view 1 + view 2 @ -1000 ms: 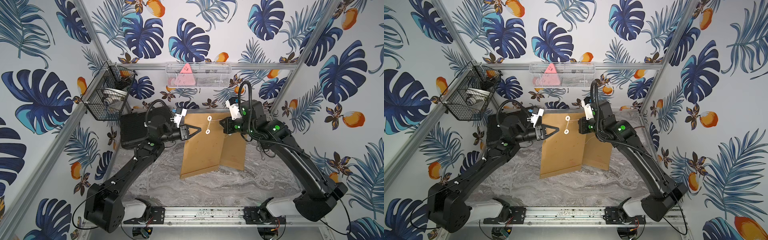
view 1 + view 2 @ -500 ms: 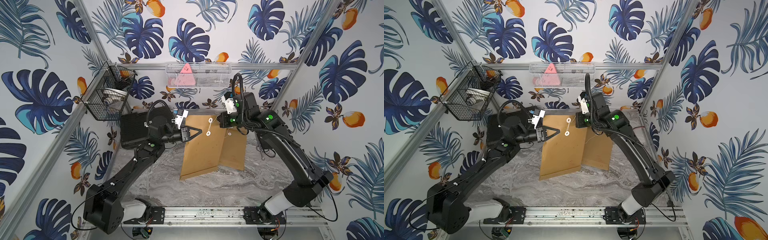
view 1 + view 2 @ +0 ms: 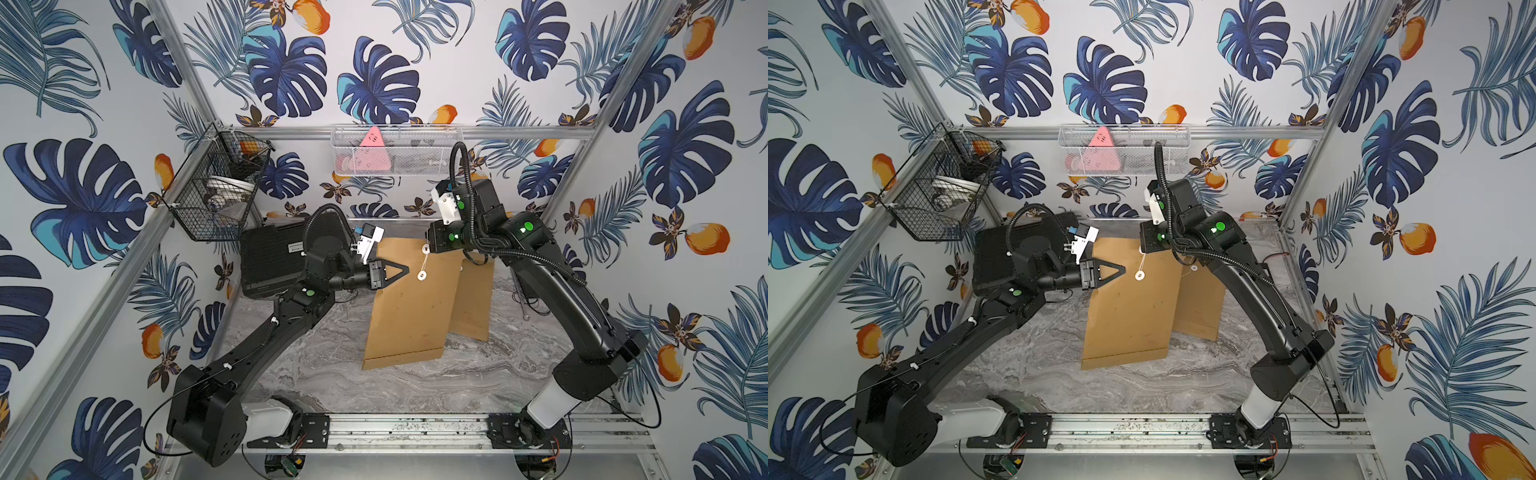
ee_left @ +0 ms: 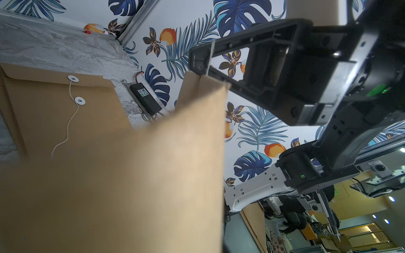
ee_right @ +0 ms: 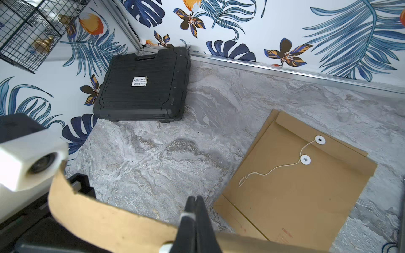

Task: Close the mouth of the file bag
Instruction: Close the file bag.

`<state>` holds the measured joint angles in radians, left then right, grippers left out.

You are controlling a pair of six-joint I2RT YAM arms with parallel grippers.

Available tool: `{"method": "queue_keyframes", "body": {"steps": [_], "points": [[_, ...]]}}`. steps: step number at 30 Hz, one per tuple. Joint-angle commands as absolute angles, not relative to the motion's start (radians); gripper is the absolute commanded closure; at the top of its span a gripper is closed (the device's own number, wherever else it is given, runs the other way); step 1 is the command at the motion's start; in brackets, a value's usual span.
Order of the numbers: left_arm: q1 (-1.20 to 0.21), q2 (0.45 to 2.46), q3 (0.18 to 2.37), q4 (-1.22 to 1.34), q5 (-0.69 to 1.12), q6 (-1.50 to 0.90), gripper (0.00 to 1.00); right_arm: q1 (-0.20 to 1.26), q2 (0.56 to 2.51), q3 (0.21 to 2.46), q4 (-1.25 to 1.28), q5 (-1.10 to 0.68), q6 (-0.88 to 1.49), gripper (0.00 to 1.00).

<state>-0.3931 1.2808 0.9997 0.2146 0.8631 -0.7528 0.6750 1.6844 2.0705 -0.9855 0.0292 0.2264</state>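
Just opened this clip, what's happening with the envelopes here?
Both arms hold one brown file bag up by its top end. The left gripper is clamped on its side edge; the right gripper pinches the closure string. The flap curls loose, not tied yet. A second file bag lies flat on the table, untouched.

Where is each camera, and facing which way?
Top views: high at the front, looking down at the table; both arms whole.
Left wrist: looks across the held bag at the right gripper holding the string; own fingers not shown.
Right wrist: looks down past its shut fingers at spare bag and case.
Shared: all show the spare bag.
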Motion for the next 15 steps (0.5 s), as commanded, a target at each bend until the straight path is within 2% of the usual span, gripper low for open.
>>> {"method": "queue_keyframes", "body": {"steps": [1,9,15], "points": [[-0.395,1.277,1.007,0.2,0.839,-0.715,1.0,0.716,1.697,2.092,-1.031,0.095,0.213,1.0],[-0.394,1.29,1.023,0.176,0.795,-0.713,1.0,0.808,1.688,2.112,-1.102,0.331,0.179,1.0],[-0.394,1.307,1.031,0.173,0.784,-0.709,1.0,0.857,1.683,2.126,-1.128,0.408,0.161,0.97]]}}
